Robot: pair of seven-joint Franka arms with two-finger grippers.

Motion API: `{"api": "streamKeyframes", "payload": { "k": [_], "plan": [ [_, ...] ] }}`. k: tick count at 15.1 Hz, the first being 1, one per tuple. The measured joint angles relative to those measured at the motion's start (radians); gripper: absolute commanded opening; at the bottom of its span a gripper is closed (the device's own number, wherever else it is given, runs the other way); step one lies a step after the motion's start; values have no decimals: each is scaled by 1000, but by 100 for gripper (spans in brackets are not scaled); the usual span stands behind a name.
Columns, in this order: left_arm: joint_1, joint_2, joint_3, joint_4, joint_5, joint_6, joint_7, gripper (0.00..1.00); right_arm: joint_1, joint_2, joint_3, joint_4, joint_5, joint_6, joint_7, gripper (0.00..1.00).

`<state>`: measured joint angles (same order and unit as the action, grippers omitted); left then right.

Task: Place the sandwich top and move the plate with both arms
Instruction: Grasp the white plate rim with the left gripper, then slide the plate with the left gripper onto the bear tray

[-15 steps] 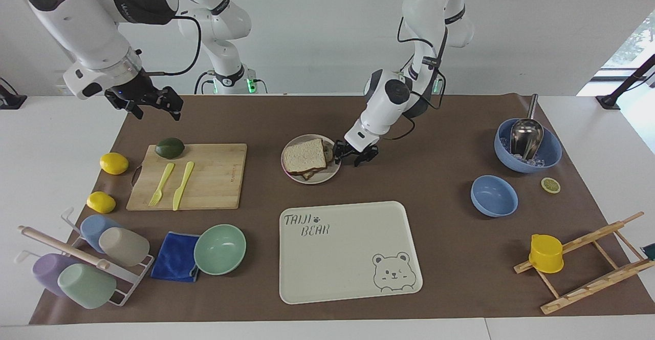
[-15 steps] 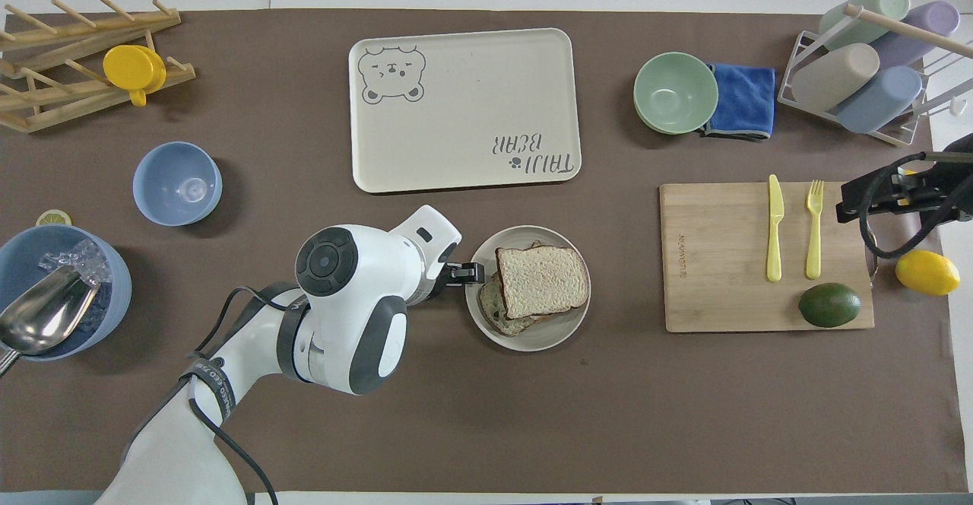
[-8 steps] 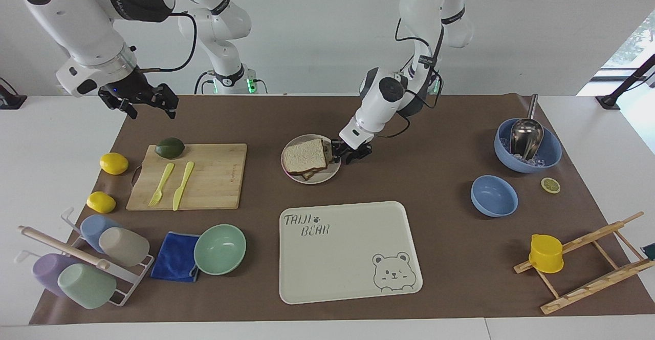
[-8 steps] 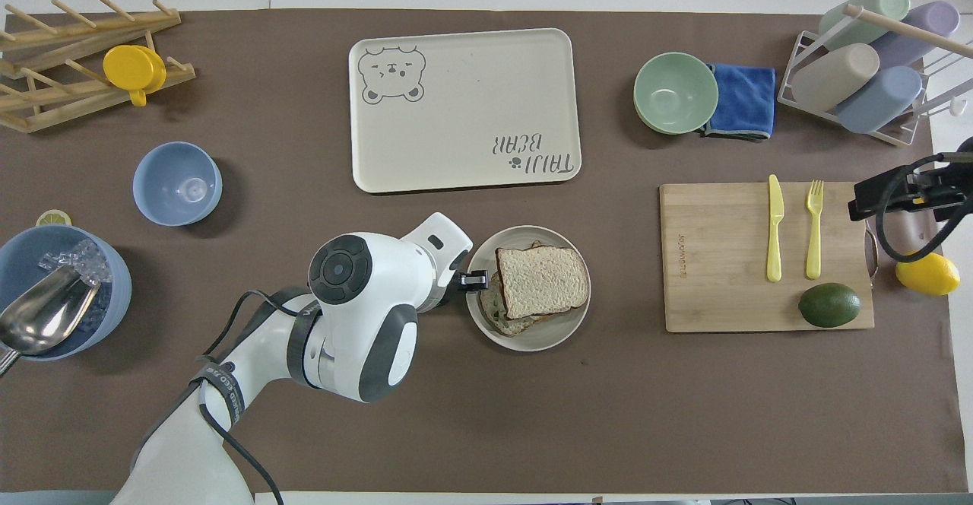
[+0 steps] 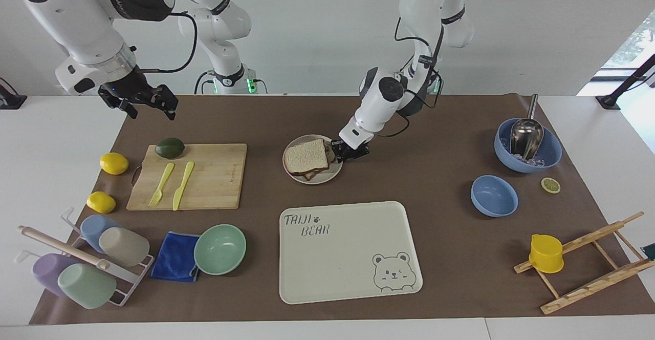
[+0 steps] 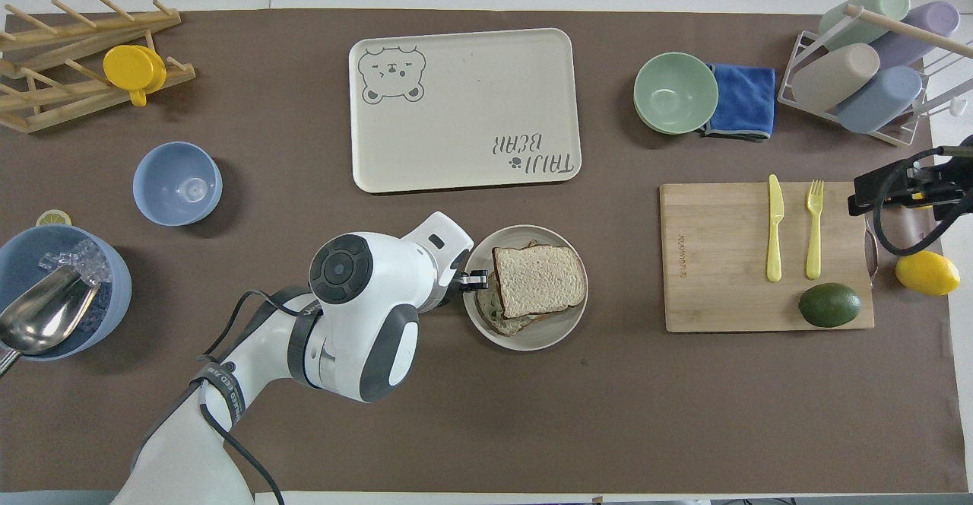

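Note:
The sandwich top (image 5: 306, 156) (image 6: 540, 281), a pale slice with a brown crust, lies on a lower slice on the plate (image 5: 320, 177) (image 6: 532, 338) in the middle of the mat. My left gripper (image 5: 342, 154) (image 6: 477, 281) is down at the plate's rim on the left arm's side and shut on that rim. High in the air, my right gripper (image 5: 146, 105) (image 6: 889, 189) hangs open and holds nothing, over the mat's edge beside the cutting board (image 5: 215, 176).
The cream bear tray (image 5: 348, 250) lies farther from the robots than the plate. The cutting board carries an avocado (image 5: 170, 147), a fork and a knife. A mint bowl (image 5: 220, 249), a blue cloth, a cup rack, two blue bowls (image 5: 494, 195) and a wooden rack also stand about.
My left gripper came in to the plate's rim and closed on it, and the plate shifted slightly toward the left arm's end. The right gripper rose slightly.

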<state>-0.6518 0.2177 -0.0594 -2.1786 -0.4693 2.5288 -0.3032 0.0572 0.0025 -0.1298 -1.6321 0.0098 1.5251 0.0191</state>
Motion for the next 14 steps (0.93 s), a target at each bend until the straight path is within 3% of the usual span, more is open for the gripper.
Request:
{"api": "streamKeyframes", "payload": {
  "k": [10,14],
  "plan": [
    [2,-3,11,11,-1,-12,-22,0,1,-3,2,0,1,0,2,100],
    [36,-8,55,121,-1,-165,-25,0,0,-3,1,-1,0,-1,2,100]
  ]
}}
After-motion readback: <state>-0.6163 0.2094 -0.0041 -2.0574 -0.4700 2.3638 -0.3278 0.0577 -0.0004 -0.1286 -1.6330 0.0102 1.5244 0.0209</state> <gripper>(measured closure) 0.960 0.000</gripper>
